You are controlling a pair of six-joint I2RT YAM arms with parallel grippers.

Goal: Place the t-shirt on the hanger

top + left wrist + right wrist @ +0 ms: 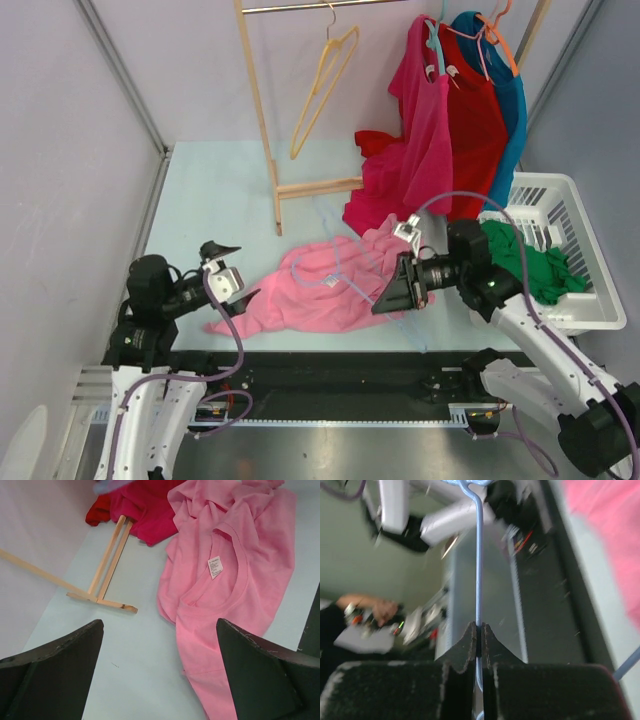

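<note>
Your left gripper (231, 270) is just beside the left edge of the t-shirt (310, 295), jaws spread wide, aimed toward the cloth. Your right gripper (393, 291) is over the t-shirt's right side, pointing left, fingers clamped tight on the hanger (479, 555) wire. Both forearms are raised.

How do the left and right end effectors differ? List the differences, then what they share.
The left end effector is open; the right end effector is shut. The left holds nothing, near the light pink cotton t-shirt; the right clamps the thin pale lavender-blue hanger. Both have black fingers.
</note>
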